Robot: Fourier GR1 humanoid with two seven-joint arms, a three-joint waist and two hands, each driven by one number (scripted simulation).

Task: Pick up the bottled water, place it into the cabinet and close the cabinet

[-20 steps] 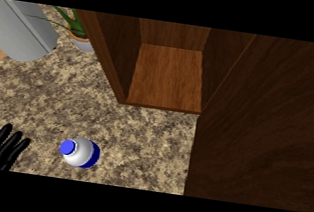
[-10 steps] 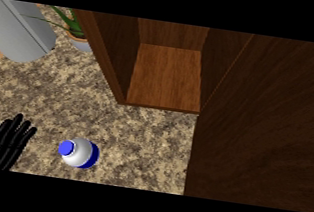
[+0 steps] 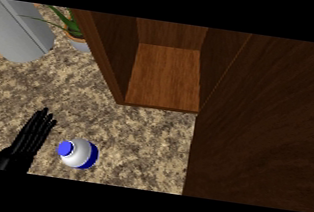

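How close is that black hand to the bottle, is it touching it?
Apart. The head view shows a strip of speckled counter between the straight fingers of the left hand and the bottled water.

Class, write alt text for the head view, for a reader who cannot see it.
A water bottle, seen from above with its blue cap up, stands on a speckled counter, with the robot's left hand open just to its left, not touching it. Beyond stands an open wooden cabinet.
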